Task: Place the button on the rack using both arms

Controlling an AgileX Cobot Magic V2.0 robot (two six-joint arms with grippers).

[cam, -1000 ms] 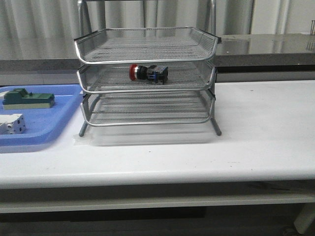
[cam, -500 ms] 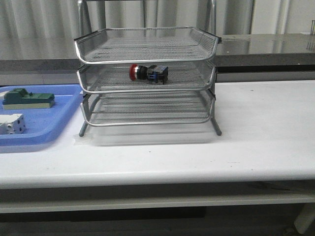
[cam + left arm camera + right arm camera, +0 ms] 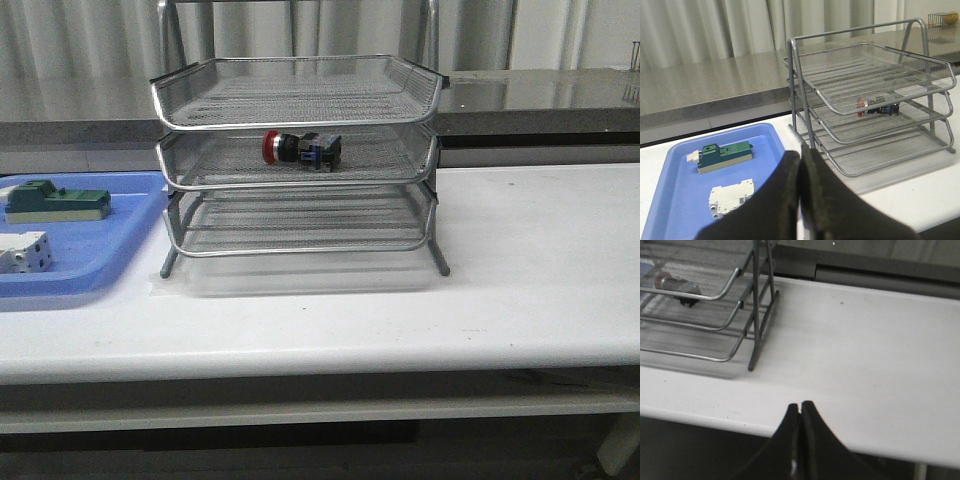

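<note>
1. The rack point(image 3: 297, 165) stands on the white table point(image 3: 520, 290), its three mesh tiers stacked and open toward the camera.
2. The button point(image 3: 301, 148) lies on its side in the rack's middle tier, near the tier's front rim, red cap pointing toward the blue tray point(image 3: 110, 245).
3. The blue tray sits just beside the rack, on the side of the robot's left arm; its raised edge comes close to the rack's front leg.
4. In the tray, away from the rack, lie a green block part point(image 3: 55, 201) and a white boxy part point(image 3: 22, 251), apart from each other.
5. On the rack's other side the table runs bare to its front edge.
6. The left gripper point(image 3: 800, 165) has its fingers pressed together, gripping nothing; it is held up in front of the table, short of the tray.
7. The right gripper point(image 3: 800, 412) is likewise closed and empty, held up short of the table's front edge, well apart from the rack's leg point(image 3: 760, 315).
</note>
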